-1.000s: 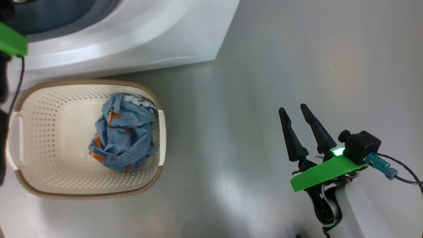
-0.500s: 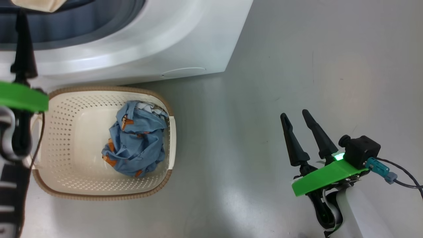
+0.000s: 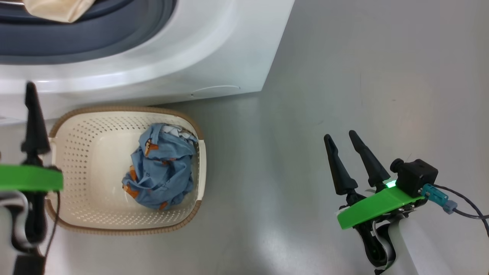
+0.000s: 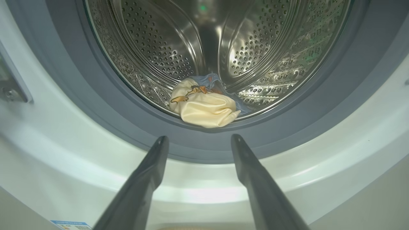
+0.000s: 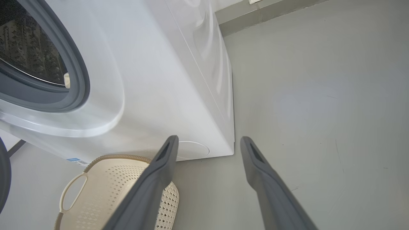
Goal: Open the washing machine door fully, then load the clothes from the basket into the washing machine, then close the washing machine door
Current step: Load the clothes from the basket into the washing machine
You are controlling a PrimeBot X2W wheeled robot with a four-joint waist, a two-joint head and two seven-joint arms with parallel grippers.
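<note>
The washing machine (image 3: 160,65) has its opening uncovered, and a cream and blue garment (image 4: 204,110) lies at the front of the steel drum. A dark rounded edge (image 5: 3,179) at the far left looks like the washing machine door swung open. The basket (image 3: 126,228) stands on the floor before the machine with light blue clothes (image 3: 162,175) bunched in its right half. My left gripper (image 4: 199,138) is open and empty, facing the drum mouth; one of its fingers (image 3: 35,126) rises at the basket's left rim. My right gripper (image 3: 339,136) is open and empty over the floor, right of the basket.
Grey-blue rubber ring (image 4: 96,105) frames the drum. A blue label sticker (image 4: 68,225) marks the machine's lower front. Grey floor (image 3: 363,68) stretches to the right of machine and basket. The basket (image 5: 96,191) also shows at the lower left of my right wrist view.
The head camera has shifted, sliding the whole scene right and down. My left gripper has drawn back from the drum opening to beside the basket's left rim. The right gripper has barely moved.
</note>
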